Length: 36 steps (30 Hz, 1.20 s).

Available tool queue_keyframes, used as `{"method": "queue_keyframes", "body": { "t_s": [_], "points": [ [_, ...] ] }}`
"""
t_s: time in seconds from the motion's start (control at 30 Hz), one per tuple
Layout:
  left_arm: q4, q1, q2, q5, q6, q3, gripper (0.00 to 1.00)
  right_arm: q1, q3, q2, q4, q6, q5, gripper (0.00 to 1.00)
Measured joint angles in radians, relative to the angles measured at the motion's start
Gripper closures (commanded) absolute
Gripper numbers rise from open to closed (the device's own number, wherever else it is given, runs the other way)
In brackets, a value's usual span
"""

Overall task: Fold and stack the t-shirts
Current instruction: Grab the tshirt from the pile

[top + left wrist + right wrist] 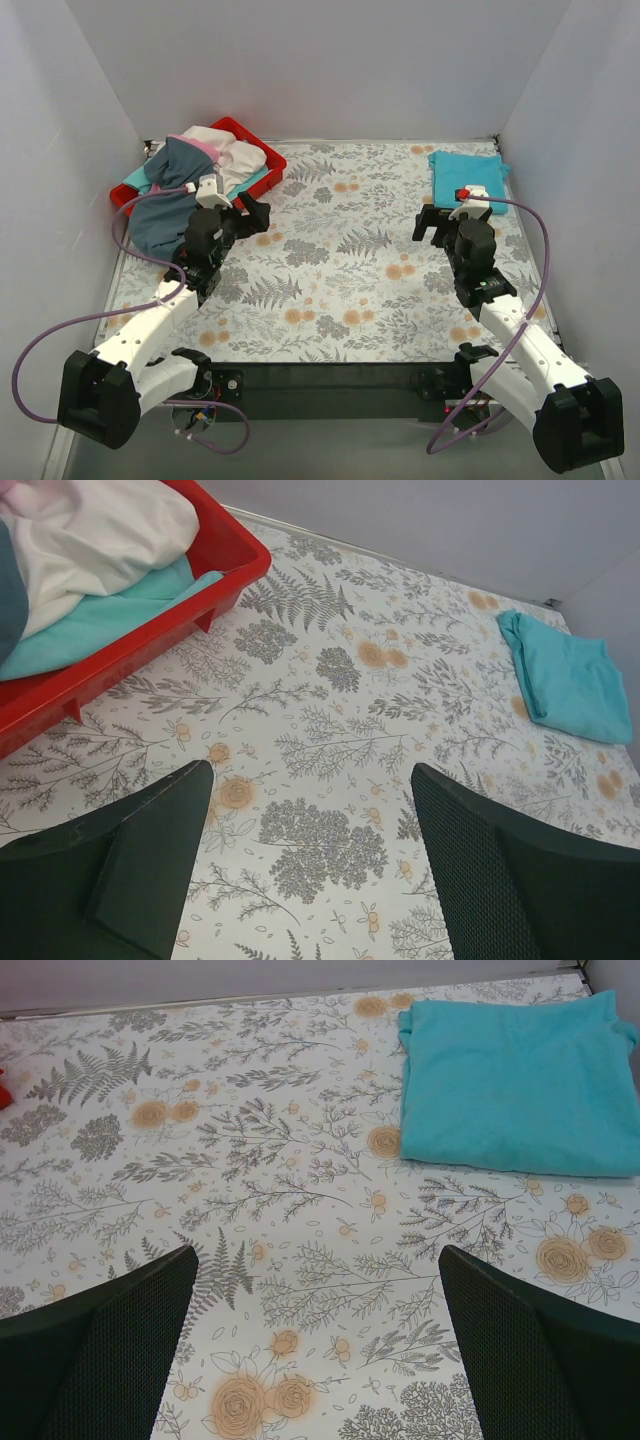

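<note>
The left end effector point(312, 815) stands wide open with nothing between its dark fingers, above the floral cover point(340, 270) of the bench and just beside the red tray point(266, 153). The right end effector point(318, 1295) is likewise spread wide and empty, over the right part of the bench, on the near side of the turquoise t-shirt point(468, 177) and close to it without touching. That shirt lies folded into a flat rectangle in the far right corner of the bench. The tray sits in the far left corner and holds a loose heap of the other t-shirts. The slate grey-blue one point(168, 198) is on top toward the left edge and spills over the tray's near rim onto the bench. A pink one point(207, 147) shows as a narrow band beside it. The cream-white one point(238, 156) is bunched toward the far side of the tray, and the teal one point(90, 635) lies beneath it against the tray wall.
</note>
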Motion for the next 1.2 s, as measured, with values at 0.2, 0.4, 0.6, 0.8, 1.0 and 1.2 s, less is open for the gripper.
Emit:
{"method": "queue_keyframes", "body": {
  "t_s": [0.2,0.4,0.6,0.8,1.0,1.2],
  "points": [
    [-0.001,0.000,-0.002,-0.018,0.007,0.000,0.24,0.000,0.000,0.002,0.000,0.000,0.000,0.02],
    [0.000,0.000,0.003,-0.024,0.015,0.000,0.23,0.000,0.000,0.003,0.000,0.000,0.003,0.02],
    [0.007,0.000,0.023,-0.011,0.040,-0.001,0.17,0.000,0.000,0.008,0.000,0.000,0.003,0.02],
    [-0.014,0.063,0.082,-0.048,0.048,0.014,0.15,0.000,0.000,0.057,0.009,0.008,-0.013,0.02],
    [-0.059,0.282,0.100,-0.114,0.026,0.028,0.15,0.000,0.000,0.135,0.042,0.017,-0.037,0.02],
    [-0.109,0.333,0.208,-0.265,0.021,0.116,0.15,-0.006,0.000,0.190,0.061,0.018,-0.048,0.02]
  ]
}}
